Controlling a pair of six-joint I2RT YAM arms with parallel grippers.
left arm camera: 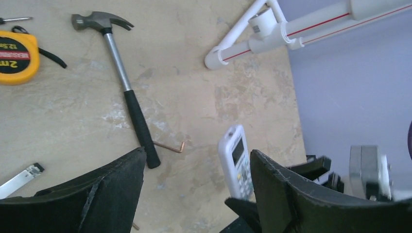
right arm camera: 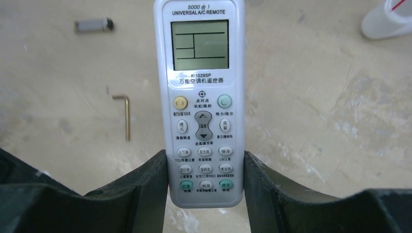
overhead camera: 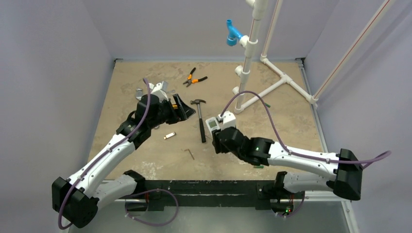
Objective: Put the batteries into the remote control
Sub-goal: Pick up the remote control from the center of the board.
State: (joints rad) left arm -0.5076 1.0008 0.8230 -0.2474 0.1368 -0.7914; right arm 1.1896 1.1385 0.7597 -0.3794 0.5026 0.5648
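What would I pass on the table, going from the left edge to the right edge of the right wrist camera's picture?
silver clip-like piece → bent hex key → remote control → white pipe

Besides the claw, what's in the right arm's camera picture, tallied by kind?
White rectangular remote control with buttons: 1
Bent brass-coloured metal hex key: 1
Small silver rectangular metal piece: 1
White plastic pipe end: 1
Total: 4
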